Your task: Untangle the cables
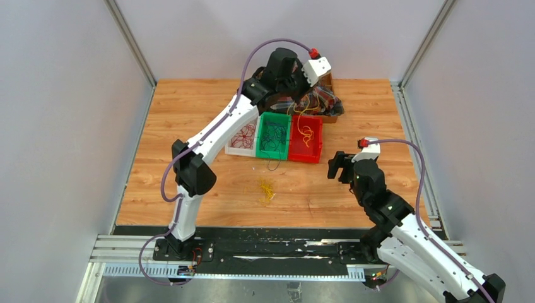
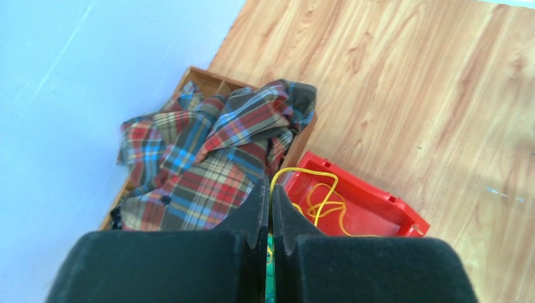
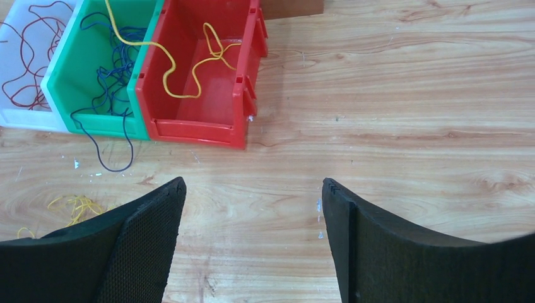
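My left gripper (image 1: pixel 295 96) hangs above the back of the bins, shut on a yellow cable (image 2: pixel 322 196) that rises from the red bin (image 2: pixel 404 211) to between its fingertips (image 2: pixel 261 189). The same cable loops across the green and red bins in the right wrist view (image 3: pixel 167 63). A dark red cable (image 3: pixel 25 63) lies in the white bin (image 1: pixel 240 151). A dark blue cable (image 3: pixel 107 95) lies in the green bin (image 1: pixel 274 114) and spills over its front. A small yellow bundle (image 1: pixel 267 189) lies on the table. My right gripper (image 1: pixel 337 165) is open and empty, right of the bins.
A plaid cloth (image 2: pixel 208 164) is heaped in a wooden box (image 2: pixel 202 77) at the back, right behind the red bin. The three bins stand side by side mid-table. Grey walls close in the table at the left, the right and the back.
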`<state>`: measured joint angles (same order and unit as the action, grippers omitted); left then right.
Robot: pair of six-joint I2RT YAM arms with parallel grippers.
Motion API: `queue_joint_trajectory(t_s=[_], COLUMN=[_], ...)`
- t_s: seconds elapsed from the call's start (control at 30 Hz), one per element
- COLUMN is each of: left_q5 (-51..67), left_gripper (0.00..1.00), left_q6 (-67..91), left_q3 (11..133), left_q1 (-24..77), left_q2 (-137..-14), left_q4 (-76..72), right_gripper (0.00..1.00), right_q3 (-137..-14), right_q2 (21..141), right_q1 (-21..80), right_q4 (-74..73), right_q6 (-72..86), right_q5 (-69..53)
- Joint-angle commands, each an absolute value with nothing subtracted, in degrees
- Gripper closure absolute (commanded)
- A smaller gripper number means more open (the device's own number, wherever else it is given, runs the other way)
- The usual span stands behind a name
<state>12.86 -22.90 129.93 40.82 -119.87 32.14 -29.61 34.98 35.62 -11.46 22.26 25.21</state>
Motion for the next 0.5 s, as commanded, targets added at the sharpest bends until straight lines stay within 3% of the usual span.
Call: queue_joint_trajectory(t_s=[0.0,0.23,0.47], left_q5=[18.1,22.7,18.7], left_gripper=[1.00,1.00,0.99], left_q6=[-18.5,-12.8,-15.7], left_q3=[126.8,128.9,120.6], left_q1=[41.5,41.6,41.6], left_q2=[-120.8,-124.8,-124.1], left_q4=[26.3,23.0,19.2], right_gripper=[0.21,0.22,0.23], right_q3=[-30.9,-30.2,-29.3], right_q2=[33.9,33.3,32.0], right_q1=[34.0,33.3,32.5], right_q4=[-11.7,-11.7,-11.8], right_q6=[23.5,23.2,23.7], right_q5=[28.2,28.8,28.7])
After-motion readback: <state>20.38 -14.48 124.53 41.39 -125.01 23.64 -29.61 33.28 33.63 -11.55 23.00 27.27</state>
